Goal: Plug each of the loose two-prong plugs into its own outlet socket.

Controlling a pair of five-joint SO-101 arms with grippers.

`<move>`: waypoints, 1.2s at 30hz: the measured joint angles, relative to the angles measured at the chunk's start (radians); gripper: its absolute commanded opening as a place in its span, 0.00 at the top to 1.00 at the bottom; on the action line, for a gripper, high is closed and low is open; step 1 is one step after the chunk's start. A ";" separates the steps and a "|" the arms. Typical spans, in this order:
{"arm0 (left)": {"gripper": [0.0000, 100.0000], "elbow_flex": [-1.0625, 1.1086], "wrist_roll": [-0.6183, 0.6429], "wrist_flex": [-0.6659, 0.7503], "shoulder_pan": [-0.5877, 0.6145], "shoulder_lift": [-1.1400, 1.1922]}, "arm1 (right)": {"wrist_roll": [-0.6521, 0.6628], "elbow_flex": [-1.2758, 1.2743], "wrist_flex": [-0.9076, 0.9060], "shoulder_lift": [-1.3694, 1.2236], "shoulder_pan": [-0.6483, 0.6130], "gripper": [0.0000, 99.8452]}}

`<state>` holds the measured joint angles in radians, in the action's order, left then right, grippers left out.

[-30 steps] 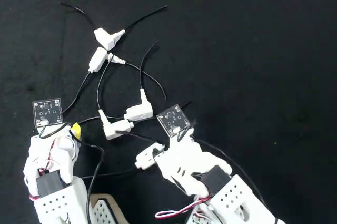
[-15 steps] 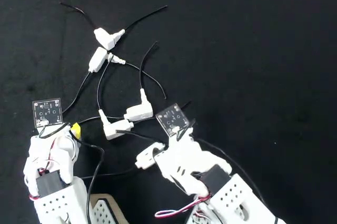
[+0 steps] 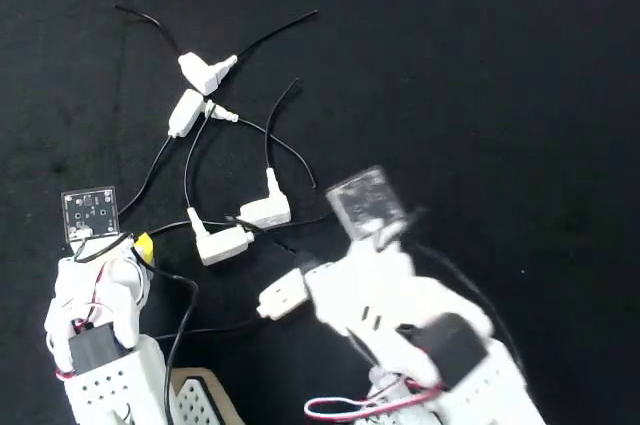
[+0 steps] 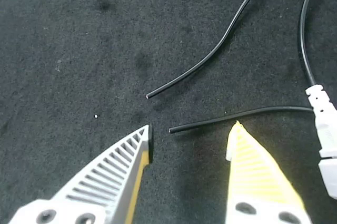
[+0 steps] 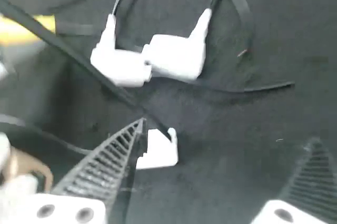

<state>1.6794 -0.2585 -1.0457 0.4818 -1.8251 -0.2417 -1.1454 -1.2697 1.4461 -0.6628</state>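
Right arm [image 3: 400, 300] blurred, plug [image 4: 327, 145] cut off

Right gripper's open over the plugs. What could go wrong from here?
A black cable runs past a finger of the right gripper, beside the small white plug: closing may pinch cable, not plug. The cables overlap, so lifting one plug could drag the neighbouring pair.

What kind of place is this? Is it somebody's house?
Likely a robot lab workbench: two white robot arms sit at a black cloth-covered table, with loose white plugs and thin black cords laid out on it.
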 measured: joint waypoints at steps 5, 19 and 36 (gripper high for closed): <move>0.76 0.000 0.000 0.000 0.000 0.000 | 0.068 0.193 -0.060 0.014 0.212 0.96; 0.76 0.000 0.000 0.000 0.000 0.000 | 0.259 -0.126 0.087 0.009 0.588 0.94; 0.76 0.000 0.000 0.000 0.000 0.000 | 0.259 -0.552 0.460 0.002 0.623 0.94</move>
<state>1.6794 -0.2585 -1.0457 0.4818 -1.8251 0.0176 -1.6978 -0.8094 1.4477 -0.0399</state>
